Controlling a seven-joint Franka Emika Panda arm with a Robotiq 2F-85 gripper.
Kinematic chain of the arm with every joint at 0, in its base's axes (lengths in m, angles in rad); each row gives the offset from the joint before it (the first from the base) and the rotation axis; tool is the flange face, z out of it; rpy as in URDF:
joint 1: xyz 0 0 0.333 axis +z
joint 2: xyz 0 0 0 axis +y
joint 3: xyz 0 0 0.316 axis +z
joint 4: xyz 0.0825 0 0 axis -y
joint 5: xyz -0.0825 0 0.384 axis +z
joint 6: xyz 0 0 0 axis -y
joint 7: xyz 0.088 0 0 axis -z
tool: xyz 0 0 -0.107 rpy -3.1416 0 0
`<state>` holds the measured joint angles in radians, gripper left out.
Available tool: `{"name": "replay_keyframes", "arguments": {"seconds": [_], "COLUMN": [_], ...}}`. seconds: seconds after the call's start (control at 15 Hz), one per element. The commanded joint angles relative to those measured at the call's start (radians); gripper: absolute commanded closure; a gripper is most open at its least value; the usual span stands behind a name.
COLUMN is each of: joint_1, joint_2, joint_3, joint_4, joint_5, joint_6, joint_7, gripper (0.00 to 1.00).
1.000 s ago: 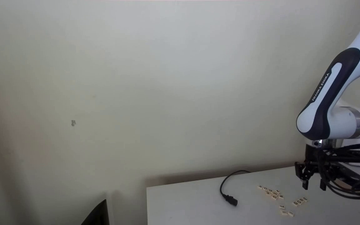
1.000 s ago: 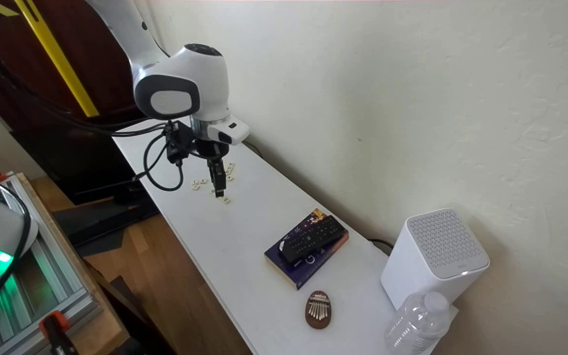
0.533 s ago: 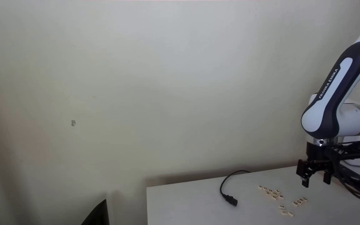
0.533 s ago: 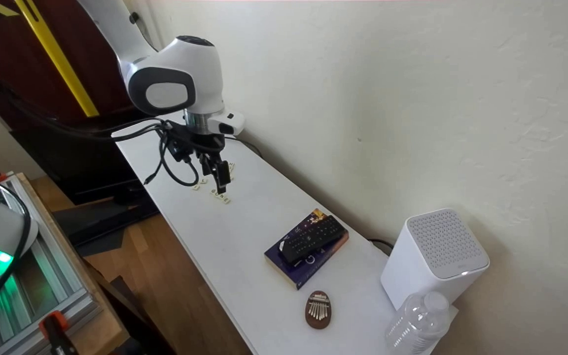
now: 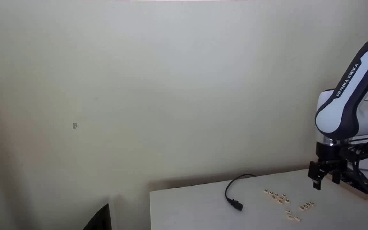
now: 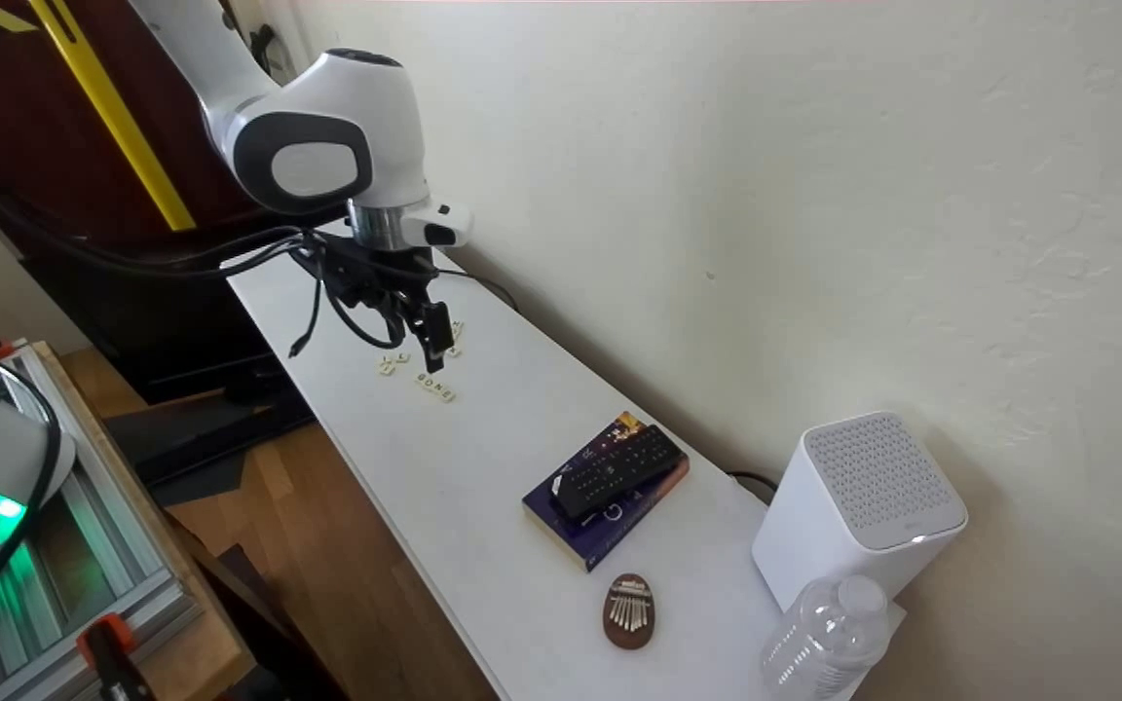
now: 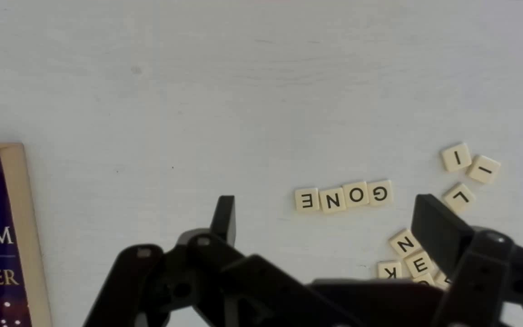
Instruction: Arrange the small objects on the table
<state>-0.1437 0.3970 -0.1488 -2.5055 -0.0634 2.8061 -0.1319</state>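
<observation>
Claw (image 7: pixel 325 219) apart, empty, lower wrist view; you'd best pass high over the GONE tiles (image 7: pixel 351 195), right of centre, lest you skew their row.

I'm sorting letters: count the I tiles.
2 in the wrist view: the left I tile and the right I tile, both above the L tile. The gripper partly covers the bottom cluster; more may hide there.

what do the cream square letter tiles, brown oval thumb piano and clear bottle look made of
Cream square letter tiles: probably smooth plastic, given even colour and rounded corners.
Brown oval thumb piano: likely smooth wood, from its brown body; shiny strips suggest metal.
Clear bottle: apparently glossy plastic, transparent with bright highlights.
</observation>
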Motion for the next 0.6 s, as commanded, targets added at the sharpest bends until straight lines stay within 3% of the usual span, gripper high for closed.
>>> {"name": "replay_keyframes", "arguments": {"seconds": [0.0,0.53], "joint_1": [0.014,0.000], "joint_2": [-0.072,-0.066], "joint_3": [-0.023,-0.008], "joint_4": [-0.056,-0.035], "joint_5": [-0.055,-0.040], "joint_6": [0.004,-0.003], "joint_7": [-0.003,-0.005], "gripper": [0.00,0.00]}}
